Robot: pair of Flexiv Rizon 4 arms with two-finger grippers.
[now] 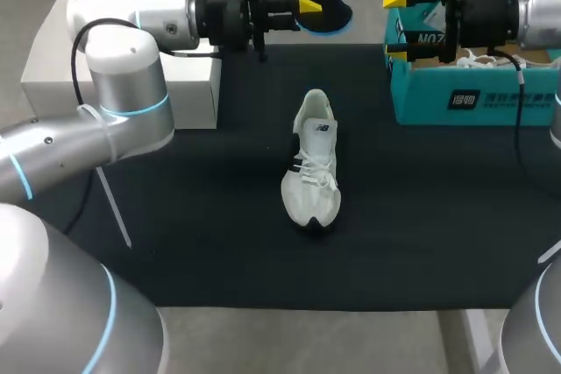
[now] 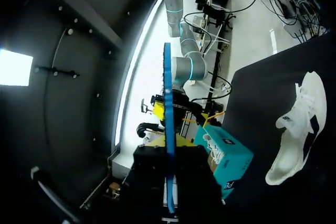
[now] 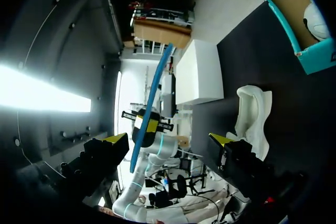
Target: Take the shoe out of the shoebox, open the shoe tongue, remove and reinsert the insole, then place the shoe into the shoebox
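A white shoe (image 1: 313, 164) lies on the black mat in the middle of the table, heel toward the far side; it also shows in the left wrist view (image 2: 294, 129) and the right wrist view (image 3: 252, 114). Above the table's far edge, my left gripper (image 1: 308, 3) is shut on a blue and black insole (image 1: 331, 8), seen edge-on as a blue strip (image 2: 168, 129) between its fingers. My right gripper (image 1: 399, 19) faces it, open and empty, in front of the teal shoebox (image 1: 473, 98). The insole (image 3: 152, 93) hangs ahead of the right gripper (image 3: 169, 140).
A white box (image 1: 188, 94) stands at the back left under my left arm. The open shoebox (image 3: 315, 56) at the back right holds another white shoe (image 1: 478, 60). Black mat surrounds the shoe on all sides.
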